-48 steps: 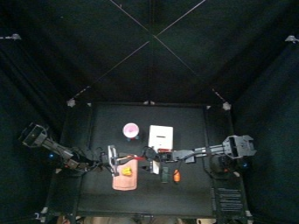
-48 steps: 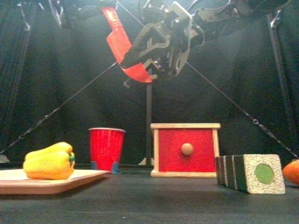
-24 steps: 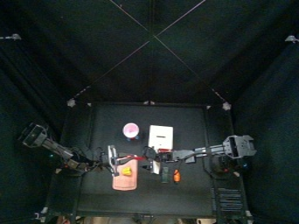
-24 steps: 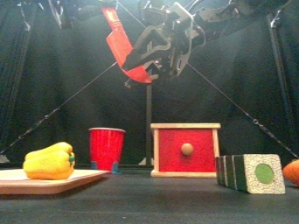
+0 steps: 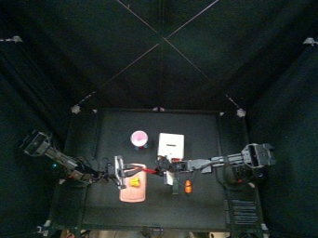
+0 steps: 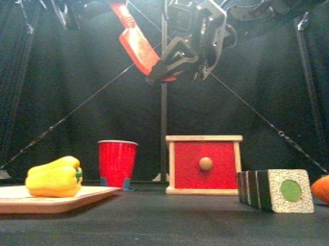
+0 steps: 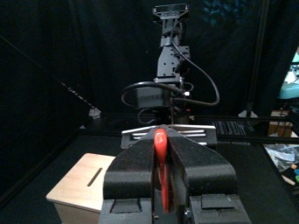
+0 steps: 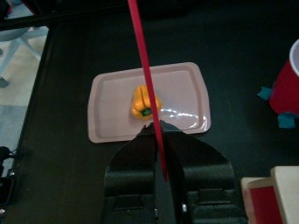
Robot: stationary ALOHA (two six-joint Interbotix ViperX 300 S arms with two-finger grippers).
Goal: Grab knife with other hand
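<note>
Knife (image 8: pixel 142 79): you see the thin red stick held high above the table, pinched at both ends.
Left gripper (image 7: pixel 163 171): its jaws are clamped on the knife, which runs straight out between them.
Right gripper (image 8: pixel 160 179): its jaws are closed on the same knife, facing the left one.
Pink board (image 8: pixel 111 105): below your left gripper, carrying the yellow pepper (image 8: pixel 142 100).
Wooden box (image 7: pixel 89 178): just beside your right gripper.
</note>
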